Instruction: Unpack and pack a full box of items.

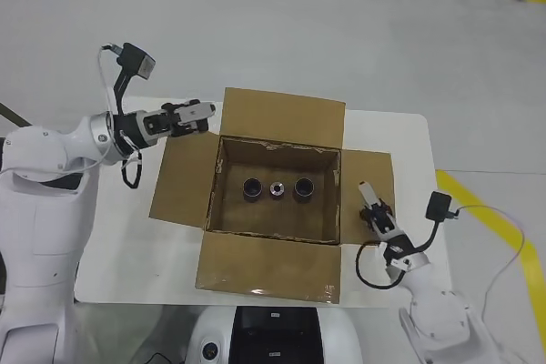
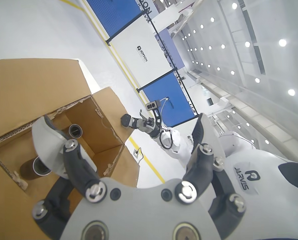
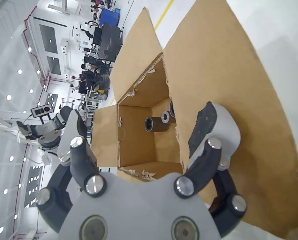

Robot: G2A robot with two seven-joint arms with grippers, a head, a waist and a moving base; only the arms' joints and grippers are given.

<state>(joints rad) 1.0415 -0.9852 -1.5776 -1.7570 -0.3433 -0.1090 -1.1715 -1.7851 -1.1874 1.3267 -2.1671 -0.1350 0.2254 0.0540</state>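
An open cardboard box (image 1: 273, 264) stands mid-table with all its flaps spread flat. On its floor stand three cylinders in a row: a dark one on the left (image 1: 253, 189), a smaller silver one in the middle (image 1: 276, 189) and a dark one on the right (image 1: 303, 188). My left gripper (image 1: 200, 113) hangs open and empty over the box's far left corner; the left wrist view shows its gripper (image 2: 123, 136) off to the side of two cylinders (image 2: 75, 131). Low over the right flap, my right gripper (image 1: 367, 193) is open with nothing in it. The right wrist view has its gripper (image 3: 143, 131) facing the cylinders (image 3: 151, 123).
The white table (image 1: 118, 264) has bare strips left and right of the box flaps. The box walls (image 3: 136, 136) are tall with torn upper edges. A yellow floor line (image 1: 528, 264) runs past the table's right side.
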